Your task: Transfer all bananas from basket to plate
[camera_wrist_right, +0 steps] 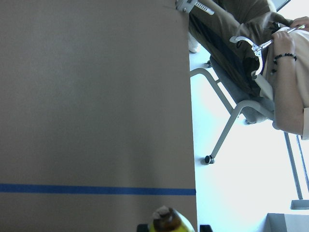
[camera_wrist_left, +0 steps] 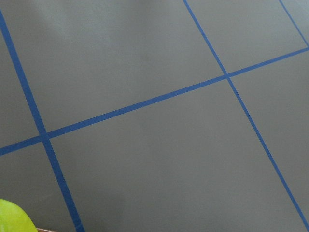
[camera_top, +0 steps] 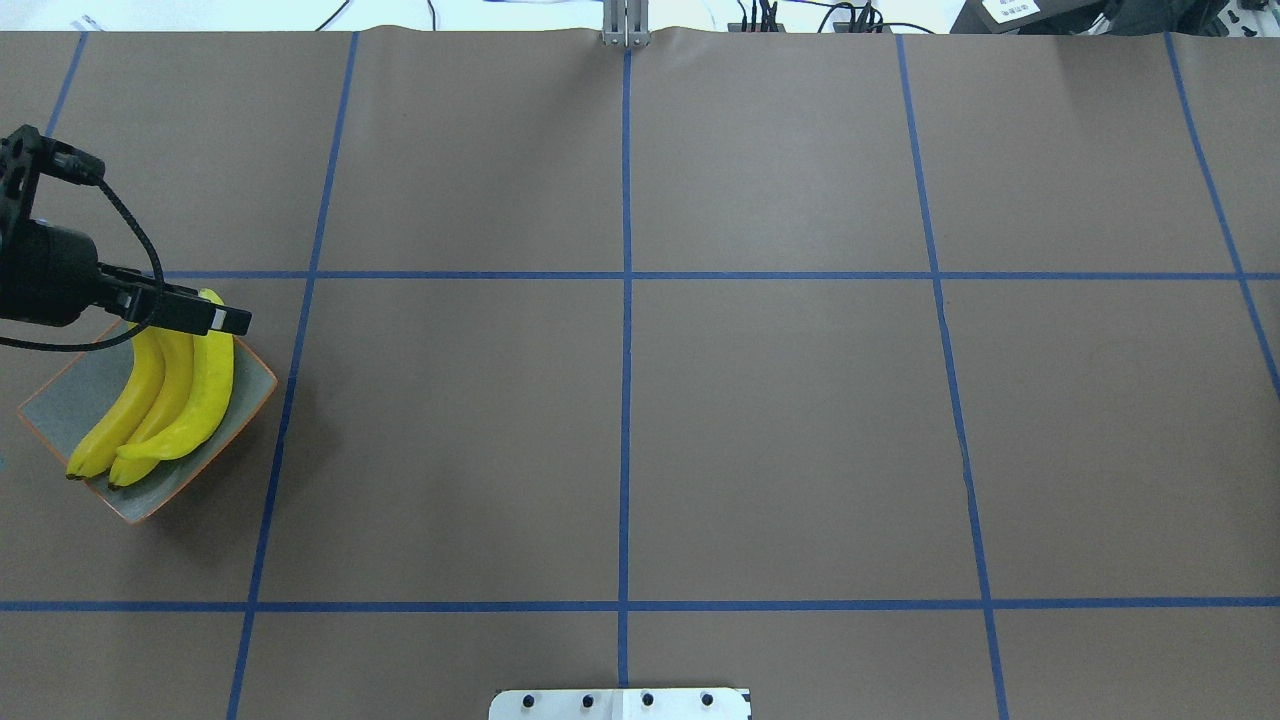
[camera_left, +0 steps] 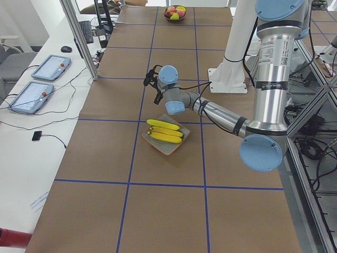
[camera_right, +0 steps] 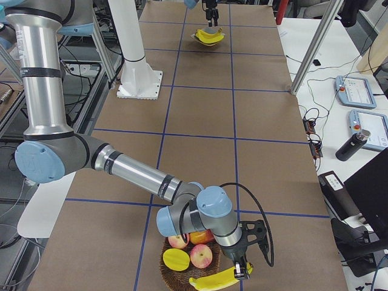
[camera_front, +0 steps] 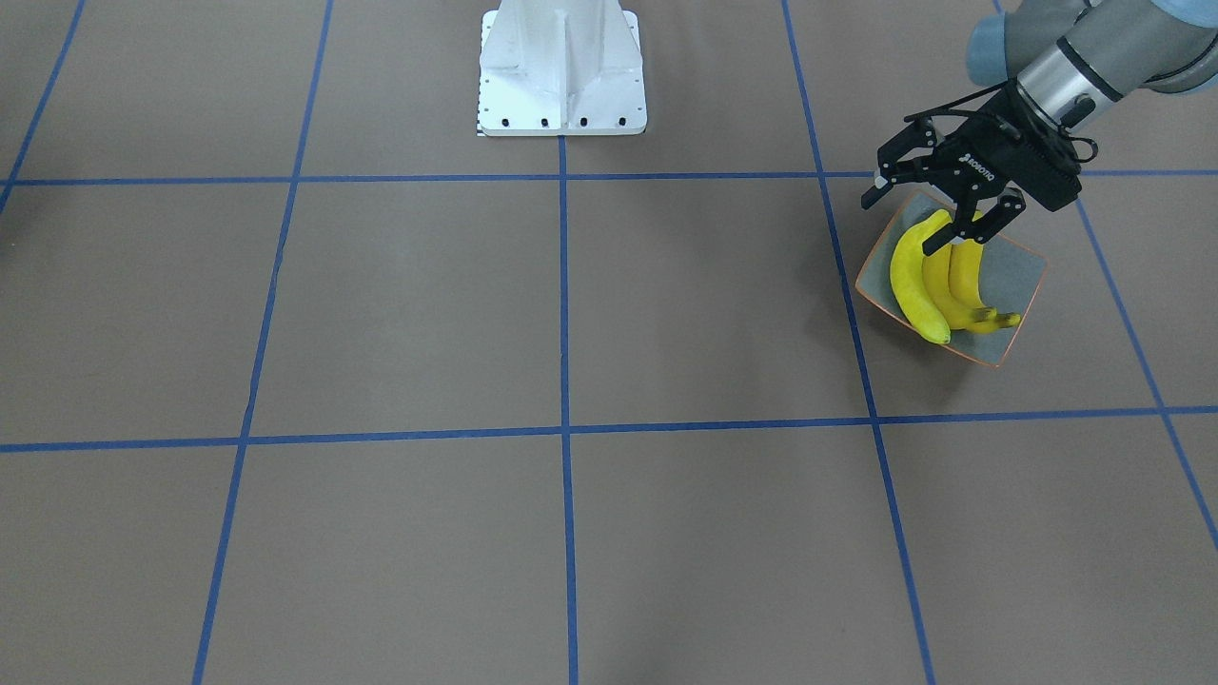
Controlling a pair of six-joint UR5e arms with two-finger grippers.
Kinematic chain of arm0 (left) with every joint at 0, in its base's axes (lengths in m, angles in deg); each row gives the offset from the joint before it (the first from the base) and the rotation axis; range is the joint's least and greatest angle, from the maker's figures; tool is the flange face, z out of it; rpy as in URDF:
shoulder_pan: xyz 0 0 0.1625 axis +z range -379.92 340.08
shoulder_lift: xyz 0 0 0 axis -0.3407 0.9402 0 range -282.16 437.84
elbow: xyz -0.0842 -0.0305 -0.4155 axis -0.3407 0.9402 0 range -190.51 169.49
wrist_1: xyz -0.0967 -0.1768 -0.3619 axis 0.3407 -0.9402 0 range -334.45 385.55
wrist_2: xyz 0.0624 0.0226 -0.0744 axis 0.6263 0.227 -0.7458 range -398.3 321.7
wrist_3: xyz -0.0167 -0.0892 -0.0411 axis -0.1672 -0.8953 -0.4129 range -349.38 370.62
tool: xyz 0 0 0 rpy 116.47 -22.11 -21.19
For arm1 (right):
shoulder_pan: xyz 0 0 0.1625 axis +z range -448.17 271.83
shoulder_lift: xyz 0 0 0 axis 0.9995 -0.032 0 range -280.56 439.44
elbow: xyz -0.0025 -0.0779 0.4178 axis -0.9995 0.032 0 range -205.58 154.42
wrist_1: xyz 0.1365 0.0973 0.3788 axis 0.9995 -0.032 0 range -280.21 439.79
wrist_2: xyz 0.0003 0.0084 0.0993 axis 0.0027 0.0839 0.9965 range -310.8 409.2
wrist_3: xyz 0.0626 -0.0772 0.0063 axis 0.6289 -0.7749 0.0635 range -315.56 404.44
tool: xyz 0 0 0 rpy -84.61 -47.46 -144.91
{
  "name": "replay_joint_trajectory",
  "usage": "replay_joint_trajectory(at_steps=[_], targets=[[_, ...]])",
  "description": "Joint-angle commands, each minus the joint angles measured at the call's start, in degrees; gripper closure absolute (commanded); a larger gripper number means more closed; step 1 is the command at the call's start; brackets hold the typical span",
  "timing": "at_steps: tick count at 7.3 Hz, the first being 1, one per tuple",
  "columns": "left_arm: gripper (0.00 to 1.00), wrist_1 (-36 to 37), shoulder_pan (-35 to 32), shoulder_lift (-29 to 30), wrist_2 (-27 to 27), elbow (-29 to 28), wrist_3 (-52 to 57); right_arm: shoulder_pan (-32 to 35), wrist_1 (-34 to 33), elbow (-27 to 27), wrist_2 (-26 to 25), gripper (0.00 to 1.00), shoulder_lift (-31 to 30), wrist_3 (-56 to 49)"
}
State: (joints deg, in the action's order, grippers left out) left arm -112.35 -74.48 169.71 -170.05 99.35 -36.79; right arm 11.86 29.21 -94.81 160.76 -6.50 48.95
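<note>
**Item 1, bananas on plate (camera_front: 918,285).** Three, yellow, lying side by side on the plate (camera_front: 1020,271), dark tips together. The plate sits near the 9 o'clock edge of the worktop (camera_top: 620,430) in the overhead view.

**Item 2, fourth banana (camera_right: 218,280).** Not yet transferred. In the right-side view it shows with my right claw at the 5 o'clock rim of the basket (camera_right: 168,267), beside the apples (camera_right: 200,256).

**Item 3, my left claw (camera_front: 899,225).** Spread wide and holding nothing. It hangs over the plate's 12 o'clock corner in the front-facing view, just above the upper ends of the three.

**Item 4, my right claw (camera_right: 242,270).** At the fourth banana's raised end. My wrist view shows a dark stem tip between my fingers, but I cannot tell whether they pinch it or only flank it.

**Handling note, item 2.** I judge it light, firm and curved, with a smooth skin that could swivel in a narrow pinch. I would grip across the thick middle, not at the stem, with gentle pressure. On the plate, the bare strip beside the three looks like the place for it.
</note>
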Motion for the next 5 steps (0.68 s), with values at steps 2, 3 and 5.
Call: replay_joint_trajectory(at_steps=[2, 3, 5], targets=[[0.0, -0.09, 0.33, 2.34, 0.09, 0.0, -5.13, -0.79, -0.65, -6.07, -0.29, 1.0, 2.44, 19.06], [0.0, 0.0, 0.5, 3.22, 0.35, 0.0, -6.62, -3.41, -0.74, -9.22, -0.2, 1.0, 2.44, 26.79], [0.0, 0.0, 2.86, 6.89, 4.28, -0.09, -13.02, -11.66, -0.74, -14.94, -0.38, 1.0, 3.23, 45.5]])
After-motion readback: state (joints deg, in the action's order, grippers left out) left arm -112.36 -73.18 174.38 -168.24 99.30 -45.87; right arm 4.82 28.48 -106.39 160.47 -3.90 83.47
